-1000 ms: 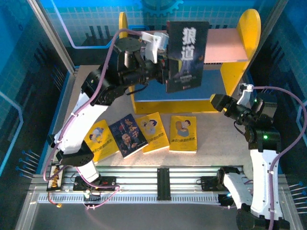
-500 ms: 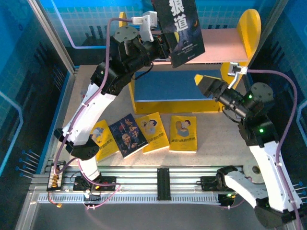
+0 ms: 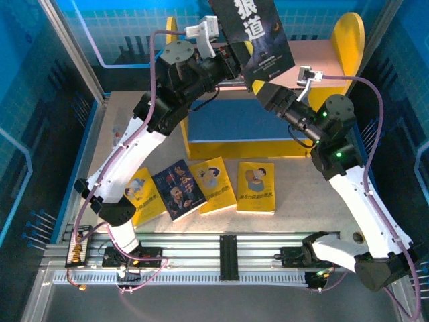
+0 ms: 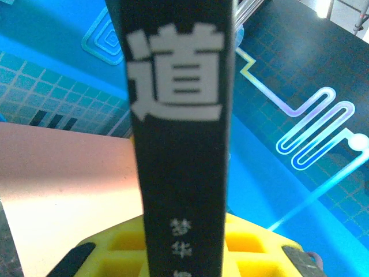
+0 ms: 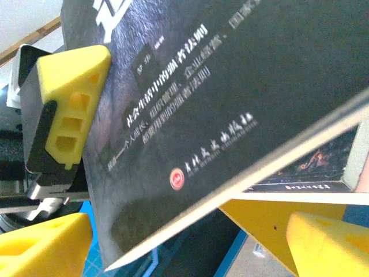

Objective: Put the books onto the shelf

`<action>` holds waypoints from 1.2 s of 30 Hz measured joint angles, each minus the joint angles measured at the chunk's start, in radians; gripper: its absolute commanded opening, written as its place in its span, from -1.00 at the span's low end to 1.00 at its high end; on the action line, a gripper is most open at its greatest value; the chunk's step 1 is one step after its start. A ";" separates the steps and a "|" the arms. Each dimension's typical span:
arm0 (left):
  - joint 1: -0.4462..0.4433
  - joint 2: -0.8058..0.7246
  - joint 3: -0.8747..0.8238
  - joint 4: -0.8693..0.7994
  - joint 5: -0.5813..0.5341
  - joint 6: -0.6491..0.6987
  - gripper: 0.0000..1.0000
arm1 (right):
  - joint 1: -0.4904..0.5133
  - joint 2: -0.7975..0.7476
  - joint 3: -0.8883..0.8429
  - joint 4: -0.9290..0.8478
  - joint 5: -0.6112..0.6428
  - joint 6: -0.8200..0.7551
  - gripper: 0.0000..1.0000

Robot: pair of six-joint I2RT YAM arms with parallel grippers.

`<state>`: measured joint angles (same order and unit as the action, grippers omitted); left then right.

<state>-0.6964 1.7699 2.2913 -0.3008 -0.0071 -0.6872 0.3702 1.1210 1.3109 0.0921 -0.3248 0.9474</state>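
Grey tabletop (image 3: 295, 194) lies between blue gridded walls, with a slotted metal rail (image 3: 228, 258) along its near edge where both arms are bolted.

Just beyond the rail, four books lie flat in a loose row. A yellow book (image 3: 139, 196) sits at the left, partly under the left arm. A dark portrait book (image 3: 178, 190) lies against it, and a second yellow book (image 3: 213, 184) sits just beside that. A third yellow book (image 3: 256, 188) lies a little apart to the right.

Behind them stands the shelf (image 3: 348, 40), with yellow side panels, a blue lower board (image 3: 234, 121) and a pink upper board (image 3: 322, 60).

The right gripper (image 3: 267, 94) reaches in front of the upper board with its jaws spread wide. In the right wrist view its yellow fingertips (image 5: 40, 242) stand far apart, with the lower edge of a black book (image 5: 230, 86) crossing above the gap. Whether they touch it cannot be told.

Farthest back and highest, the left gripper (image 3: 231, 59) is clamped on that black book (image 3: 253, 30). The book is upright but tilted, over the left part of the pink board, and its top is cut off by the frame. The right wrist view shows one of the left gripper's yellow pads (image 5: 72, 98) pressed flat on the cover. The left wrist view shows the book (image 4: 181, 144) rising edge-on between the pads (image 4: 124, 251), with large white Chinese characters on it and the pink board (image 4: 57, 184) at its left.
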 measured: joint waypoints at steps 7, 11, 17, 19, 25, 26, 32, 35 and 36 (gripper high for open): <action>-0.002 0.000 -0.019 0.059 0.008 -0.029 -1.00 | 0.002 0.001 0.026 0.049 0.017 0.013 0.44; -0.002 0.000 -0.036 0.088 0.016 -0.041 -1.00 | 0.002 0.012 0.034 0.066 0.028 0.024 0.26; -0.005 0.000 -0.051 0.126 0.030 -0.046 -1.00 | 0.002 0.042 0.039 0.108 0.030 0.054 -0.04; -0.005 0.000 -0.058 0.139 0.029 -0.046 -1.00 | 0.002 0.043 0.039 0.112 0.031 0.064 -0.16; -0.002 0.000 -0.072 0.178 0.027 -0.047 -0.84 | 0.002 0.043 0.039 0.145 0.033 0.087 -0.50; -0.002 0.000 -0.073 0.179 0.025 -0.046 -0.62 | 0.002 0.043 0.039 0.150 0.033 0.087 -0.56; -0.006 -0.008 -0.082 0.138 0.001 -0.015 0.38 | -0.020 0.043 0.045 0.147 -0.003 0.065 -0.78; -0.008 -0.027 -0.095 0.093 -0.010 0.007 0.55 | -0.071 0.046 0.045 0.126 -0.055 0.066 -0.82; -0.008 -0.042 -0.106 0.073 -0.017 0.018 0.60 | -0.098 0.047 0.045 0.125 -0.082 0.067 -0.83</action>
<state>-0.7048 1.7279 2.1853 -0.2279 -0.0242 -0.6689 0.2718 1.1683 1.3560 0.2173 -0.4072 1.0142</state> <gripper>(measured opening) 0.760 0.161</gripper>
